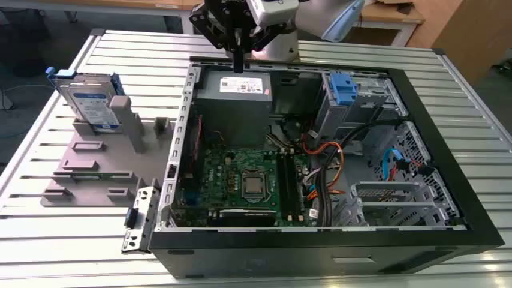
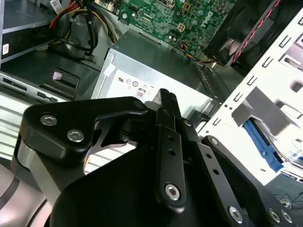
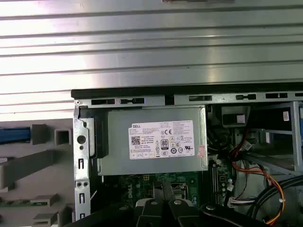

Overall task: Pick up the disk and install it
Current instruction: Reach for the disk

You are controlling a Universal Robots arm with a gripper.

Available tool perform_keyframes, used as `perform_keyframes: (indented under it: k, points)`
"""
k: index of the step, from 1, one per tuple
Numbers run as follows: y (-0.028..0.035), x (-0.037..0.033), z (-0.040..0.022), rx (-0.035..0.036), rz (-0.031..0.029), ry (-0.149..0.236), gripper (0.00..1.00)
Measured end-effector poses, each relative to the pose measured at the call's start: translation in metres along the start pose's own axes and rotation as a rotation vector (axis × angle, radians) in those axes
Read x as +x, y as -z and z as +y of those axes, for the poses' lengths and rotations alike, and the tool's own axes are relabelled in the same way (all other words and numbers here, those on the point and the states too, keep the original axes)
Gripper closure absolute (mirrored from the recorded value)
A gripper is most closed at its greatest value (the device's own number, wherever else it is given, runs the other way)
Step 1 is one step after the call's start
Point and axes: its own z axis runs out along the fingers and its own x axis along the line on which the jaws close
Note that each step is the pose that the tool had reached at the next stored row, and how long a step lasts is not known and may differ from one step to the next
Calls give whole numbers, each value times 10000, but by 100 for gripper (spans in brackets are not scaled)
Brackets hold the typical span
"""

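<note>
Black fingers (image 2: 166, 123) pressed together, gripping nothing, gripper (image 1: 238, 66) poised over grey metal box with white sticker (image 1: 240, 90) inside open black computer case (image 1: 320, 255), flat silver-metal disk with blue side rails (image 1: 90, 103) standing upright in grey plastic holder (image 1: 88, 157), well apart on the exterior view's left.

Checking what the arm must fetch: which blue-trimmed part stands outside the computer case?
The disk, upright in the grey holder at the exterior view's left; the blue latch piece sits inside the case.

I see a white printed sticker (image 3: 163, 139) with certification marks on the grey metal box (image 3: 118, 158); the disk (image 1: 80, 90) carries a white-and-blue label (image 1: 96, 114), too small for me to read.
</note>
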Motion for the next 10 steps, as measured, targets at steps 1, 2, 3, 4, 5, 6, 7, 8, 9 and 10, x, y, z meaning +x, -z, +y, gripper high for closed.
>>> perform_keyframes:
  k: [1, 2, 3, 4, 5, 6, 7, 8, 9, 10]
  points:
    - [0, 0, 0, 0, 0, 0, 89]
    - [0, 0, 0, 0, 0, 0, 89]
    - [0, 0, 0, 0, 0, 0, 89]
    - [0, 0, 0, 0, 0, 0, 89]
    - [0, 1, 0, 0, 0, 0, 89]
    - [0, 6, 0, -1, 0, -1, 89]
    - [-1, 12, -1, -2, -1, -1, 89]
    - [0, 18, -1, 0, -1, -1, 89]
    - [0, 24, -2, 0, 0, 0, 89]
    - [0, 32, -2, 0, 0, 0, 89]
